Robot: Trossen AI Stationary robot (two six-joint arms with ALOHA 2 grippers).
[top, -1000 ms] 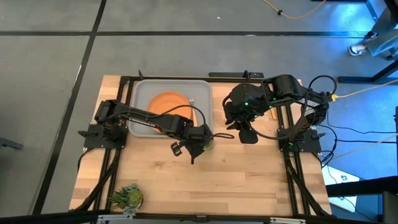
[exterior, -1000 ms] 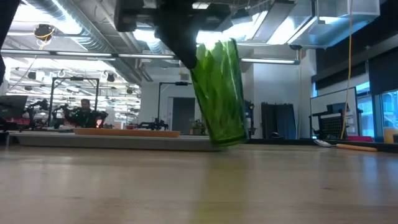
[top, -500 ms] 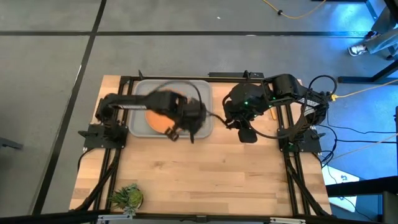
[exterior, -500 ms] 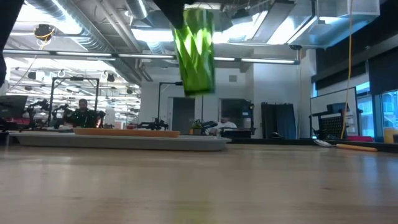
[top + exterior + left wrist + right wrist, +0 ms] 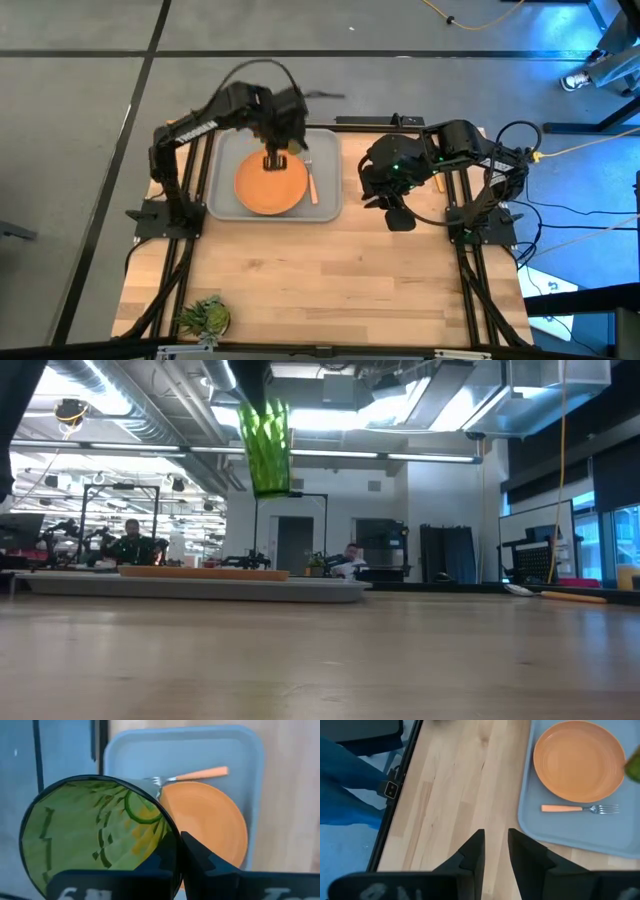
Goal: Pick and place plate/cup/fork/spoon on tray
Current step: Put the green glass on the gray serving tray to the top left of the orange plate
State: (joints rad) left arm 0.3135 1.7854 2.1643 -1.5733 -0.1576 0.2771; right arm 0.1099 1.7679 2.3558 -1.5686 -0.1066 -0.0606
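Note:
My left gripper [image 5: 277, 158] is shut on the ribbed green cup [image 5: 265, 450], high above the far part of the grey tray [image 5: 225, 150]. The orange plate [image 5: 270, 185] lies flat in the tray, with the fork [image 5: 312, 180] beside it on the tray's right side. The spoon [image 5: 555, 596] lies on the table at the right. My right gripper [image 5: 395, 210] hangs open and empty to the right of the tray. My left gripper holds the cup by its rim wall [image 5: 172, 837], coming from above with the fingers pointing down. One finger [image 5: 200, 859] lies on the outside of the wall; the other seems to be inside, behind the green wall. The cup hangs below the fingers, mouth up, nearly upright, clear of the tray.
A spiky green plant-like thing [image 5: 205, 315] sits at the table's near left corner. Bare wood [image 5: 340, 280] stretches between the tray and the near edge. People sit in the room behind the table [image 5: 130, 540].
My left gripper has lifted the cup off the table by the tray's near right corner. It has carried the cup up and toward the far left, over the tray. The cup was tilted near the table top and now hangs nearly upright, high up.

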